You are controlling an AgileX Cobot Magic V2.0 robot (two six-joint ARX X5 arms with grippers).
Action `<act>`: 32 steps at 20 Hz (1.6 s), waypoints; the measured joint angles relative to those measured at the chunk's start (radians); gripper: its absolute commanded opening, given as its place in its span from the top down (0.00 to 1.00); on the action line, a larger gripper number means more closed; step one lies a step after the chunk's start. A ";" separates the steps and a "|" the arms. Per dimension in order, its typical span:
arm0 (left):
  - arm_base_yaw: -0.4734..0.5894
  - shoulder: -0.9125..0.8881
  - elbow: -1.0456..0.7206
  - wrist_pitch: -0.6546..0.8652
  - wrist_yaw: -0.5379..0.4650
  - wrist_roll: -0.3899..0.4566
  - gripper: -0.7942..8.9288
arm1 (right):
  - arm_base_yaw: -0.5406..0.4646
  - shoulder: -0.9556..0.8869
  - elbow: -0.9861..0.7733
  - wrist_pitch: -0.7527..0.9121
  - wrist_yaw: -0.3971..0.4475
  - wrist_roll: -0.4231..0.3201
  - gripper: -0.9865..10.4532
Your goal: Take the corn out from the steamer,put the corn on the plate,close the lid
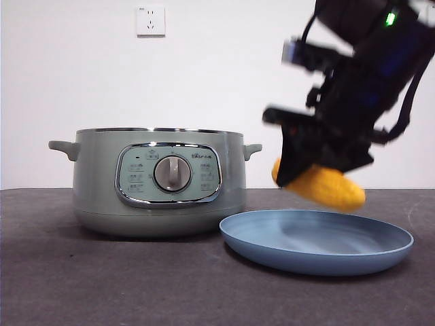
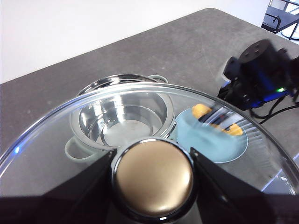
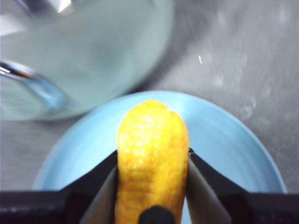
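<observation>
My right gripper [image 1: 314, 178] is shut on the yellow corn [image 1: 325, 186] and holds it tilted a little above the light blue plate [image 1: 316, 242]. In the right wrist view the corn [image 3: 152, 163] sits between the jaws over the plate [image 3: 224, 140]. The sage-green steamer [image 1: 160, 180] stands open to the left of the plate; its steel inside [image 2: 124, 119] looks empty. My left gripper [image 2: 154, 175] is shut on the knob of the glass lid [image 2: 56, 144] and holds it high above the steamer.
A white wall with a socket [image 1: 150, 20] is behind the dark grey table [image 1: 102, 285]. The steamer's side handle [image 1: 252, 149] is close to the right arm. The blurred steamer wall [image 3: 84, 51] lies just beyond the plate.
</observation>
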 measured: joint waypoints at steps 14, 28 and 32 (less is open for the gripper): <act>0.000 0.143 0.000 0.183 0.000 0.000 0.93 | -0.011 0.195 0.001 0.097 0.001 0.020 0.37; 0.000 0.468 -0.290 0.797 0.033 -0.027 0.93 | -0.011 -0.476 -0.003 -0.251 0.001 0.020 0.34; 0.000 0.587 -0.288 0.936 0.032 -0.027 0.93 | -0.011 -0.665 -0.003 -0.399 0.014 0.027 0.34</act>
